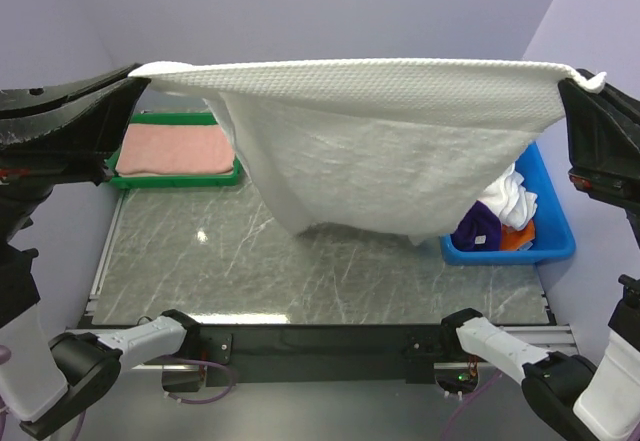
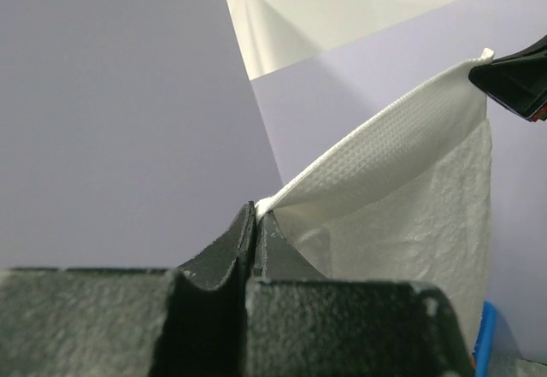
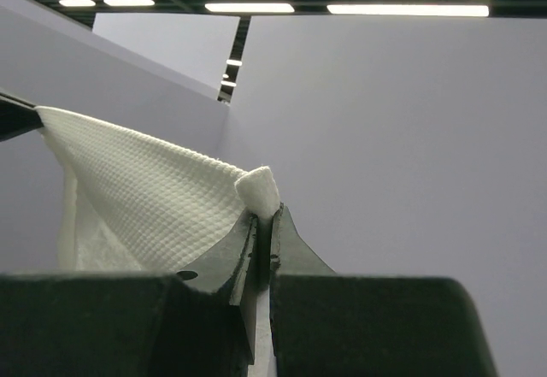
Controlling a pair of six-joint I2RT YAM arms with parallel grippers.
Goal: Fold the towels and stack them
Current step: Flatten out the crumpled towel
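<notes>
A white waffle-weave towel (image 1: 380, 141) hangs stretched high above the table between both grippers, its lower edge clear of the marble top. My left gripper (image 1: 138, 73) is shut on its left top corner, seen pinched in the left wrist view (image 2: 256, 210). My right gripper (image 1: 572, 79) is shut on its right top corner, and a tuft of the towel (image 3: 259, 191) sticks out above the jaws. A folded pink towel (image 1: 172, 149) lies in the green tray (image 1: 170, 180) at the back left.
A blue bin (image 1: 553, 223) at the right holds several unfolded cloths, white, purple and orange. The grey marble table top (image 1: 300, 271) lies below the hanging towel. Lilac walls enclose the back and sides.
</notes>
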